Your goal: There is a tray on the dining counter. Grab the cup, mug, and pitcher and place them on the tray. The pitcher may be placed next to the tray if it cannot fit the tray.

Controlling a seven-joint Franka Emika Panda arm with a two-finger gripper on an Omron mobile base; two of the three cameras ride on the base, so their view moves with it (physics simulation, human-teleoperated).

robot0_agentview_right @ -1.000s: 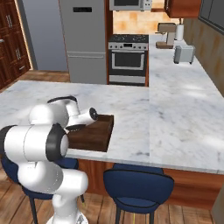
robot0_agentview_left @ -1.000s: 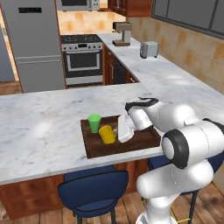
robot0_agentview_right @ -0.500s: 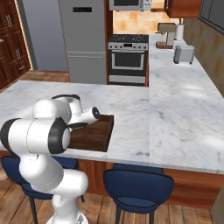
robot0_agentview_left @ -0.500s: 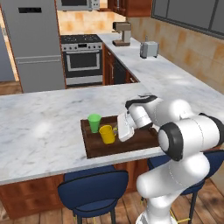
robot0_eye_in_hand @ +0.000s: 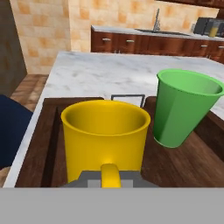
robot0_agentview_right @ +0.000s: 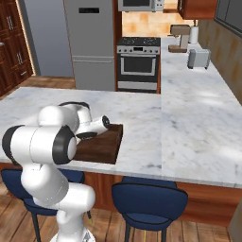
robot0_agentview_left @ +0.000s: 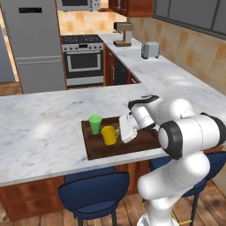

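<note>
Hand view: mug [robot0_eye_in_hand: 105, 139] beside cup [robot0_eye_in_hand: 183, 106]

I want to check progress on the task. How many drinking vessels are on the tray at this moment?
2. The green cup stands at the far left of the tray; the yellow mug stands beside it, closer to the front edge. The arm covers part of the tray, so another vessel may be hidden.

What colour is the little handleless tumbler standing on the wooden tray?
Bright green. The tapered handleless tumbler shows best in the hand view, beside the yellow mug.
</note>
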